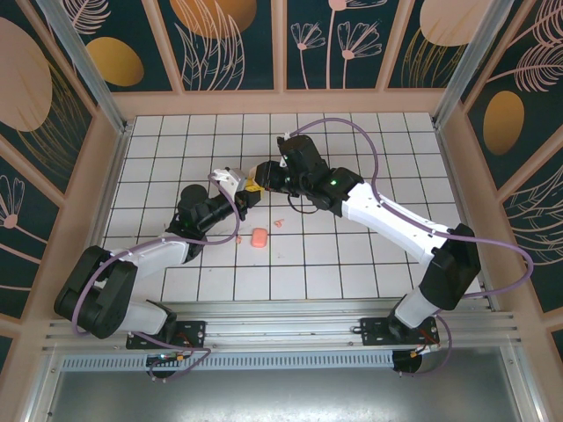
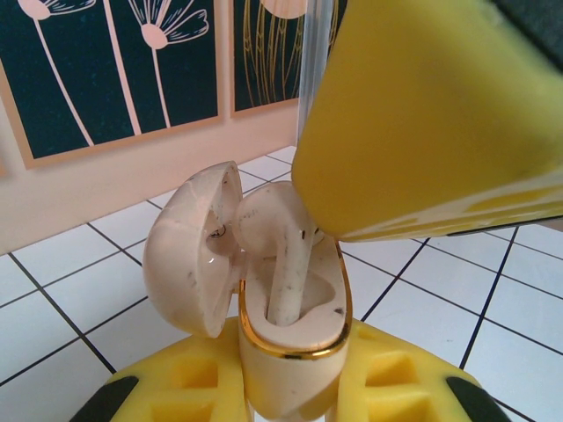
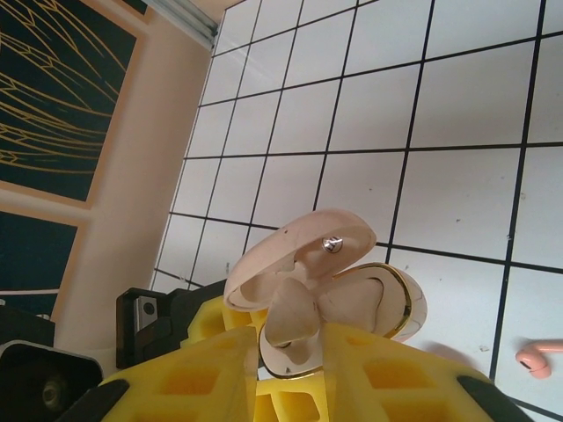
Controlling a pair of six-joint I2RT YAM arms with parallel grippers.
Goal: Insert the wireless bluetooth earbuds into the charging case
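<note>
Up off table (image 1: 352, 264), earbud (image 2: 286, 264) stood stem-down in open case (image 3: 387, 299).
L gripper (image 2: 288, 382) clamped case base; R gripper (image 3: 290, 365) was by earbud w/ broad fingers part open. 2nd earbud (image 3: 538, 356) lay on table, nearer.

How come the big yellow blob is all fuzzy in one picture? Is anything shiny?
Left wrist view: that blob is a finger of the right gripper, too close to the lens, so it blurs; the charging case and earbud are sharp, and the case's gold rim glints. Right wrist view: the tiles look crisp. Top external view: light looks even across the table.
</note>
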